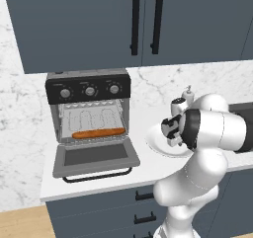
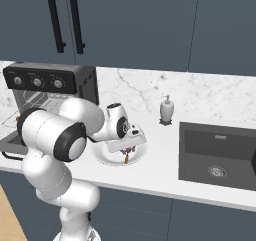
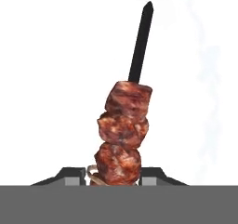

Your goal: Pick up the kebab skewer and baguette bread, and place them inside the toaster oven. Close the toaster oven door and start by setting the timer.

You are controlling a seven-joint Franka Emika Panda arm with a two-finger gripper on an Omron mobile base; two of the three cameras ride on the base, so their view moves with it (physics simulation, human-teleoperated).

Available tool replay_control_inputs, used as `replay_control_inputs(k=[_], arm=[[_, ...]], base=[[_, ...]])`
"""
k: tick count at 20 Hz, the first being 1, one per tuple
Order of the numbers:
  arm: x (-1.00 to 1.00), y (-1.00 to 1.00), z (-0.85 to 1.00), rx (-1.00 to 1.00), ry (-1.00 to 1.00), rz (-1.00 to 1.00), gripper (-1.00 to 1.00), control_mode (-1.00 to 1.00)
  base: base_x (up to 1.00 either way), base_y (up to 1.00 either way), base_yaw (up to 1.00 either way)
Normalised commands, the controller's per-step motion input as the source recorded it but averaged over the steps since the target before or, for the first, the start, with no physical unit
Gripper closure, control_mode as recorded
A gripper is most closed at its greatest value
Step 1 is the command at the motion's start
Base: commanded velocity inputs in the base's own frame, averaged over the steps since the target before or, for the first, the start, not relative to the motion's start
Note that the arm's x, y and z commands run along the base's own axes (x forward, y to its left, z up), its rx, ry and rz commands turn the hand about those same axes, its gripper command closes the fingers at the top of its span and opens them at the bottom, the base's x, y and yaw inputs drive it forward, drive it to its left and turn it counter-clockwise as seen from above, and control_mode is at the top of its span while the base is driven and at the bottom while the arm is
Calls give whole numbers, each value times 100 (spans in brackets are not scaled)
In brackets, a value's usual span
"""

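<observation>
The claw [image 3: 114,179] is clenched on the kebab skewer [image 3: 123,130]; baguette bread [image 1: 99,133] lies in the toaster oven [image 1: 89,116].

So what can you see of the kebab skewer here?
The kebab skewer is a thin dark stick with a pointed tip, threaded with three glossy red-brown meat chunks. In the hand view it runs straight away from the hand, whose tips close on its near end. In the right base view it sits over the white plate.
</observation>
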Motion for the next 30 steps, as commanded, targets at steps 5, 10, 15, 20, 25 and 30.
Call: replay_control_inputs(k=[5,10,15,20,25,30], arm=[[0,-3,0,1,0,6,100,-100],[-43,-11,42,6,0,13,100,-100],[-86,-3,67,9,0,19,100,-100],[-90,50,46,2,-2,23,100,-100],[-51,98,45,0,0,20,100,-100],[-29,100,54,0,0,19,100,-100]], base=[[0,0,0],[0,0,0],[0,0,0],[0,0,0],[0,0,0],[0,0,0]])
